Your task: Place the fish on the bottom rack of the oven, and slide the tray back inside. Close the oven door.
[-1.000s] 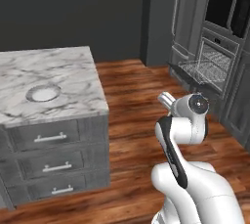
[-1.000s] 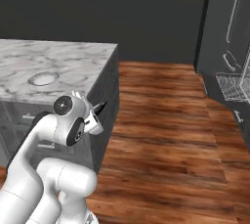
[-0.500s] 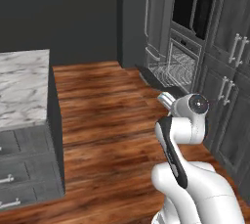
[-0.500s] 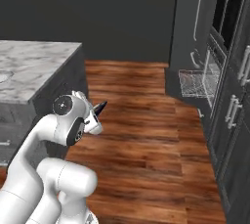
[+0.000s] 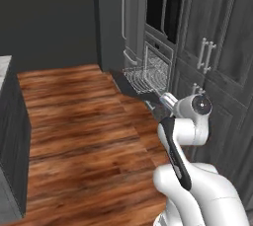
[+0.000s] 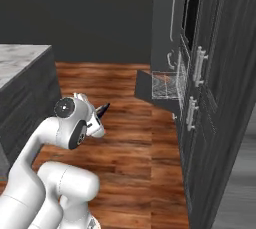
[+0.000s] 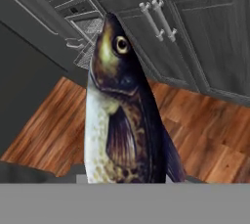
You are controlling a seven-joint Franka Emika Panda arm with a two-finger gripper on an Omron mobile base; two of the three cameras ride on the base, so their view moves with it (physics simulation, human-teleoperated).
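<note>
The fish (image 7: 122, 115), dark-backed with a pale belly, stands upright and close in the hand view, its lower end held between the jaws. In the right base view its dark tip (image 6: 103, 109) sticks out of my gripper (image 6: 98, 117), which is shut on it and held close to the arm, over the wood floor. The hand (image 5: 169, 100) points toward the oven (image 5: 159, 61). The oven door (image 6: 146, 87) hangs open and flat. Over it the bottom rack (image 5: 144, 79), a silver wire grid, is pulled out; it also shows as the rack (image 6: 166, 84) from the other side. The fish is well short of the rack.
A black-windowed appliance (image 5: 163, 9) sits above the oven. Tall grey cabinet doors (image 5: 220, 57) line the right wall. A marble-topped island (image 6: 22, 80) stands to the left. Open wood floor (image 5: 79, 121) lies between me and the oven.
Both base views have shifted as the base moved: the island has slid off to the left and the oven wall has come nearer. The fish stays in the gripper.
</note>
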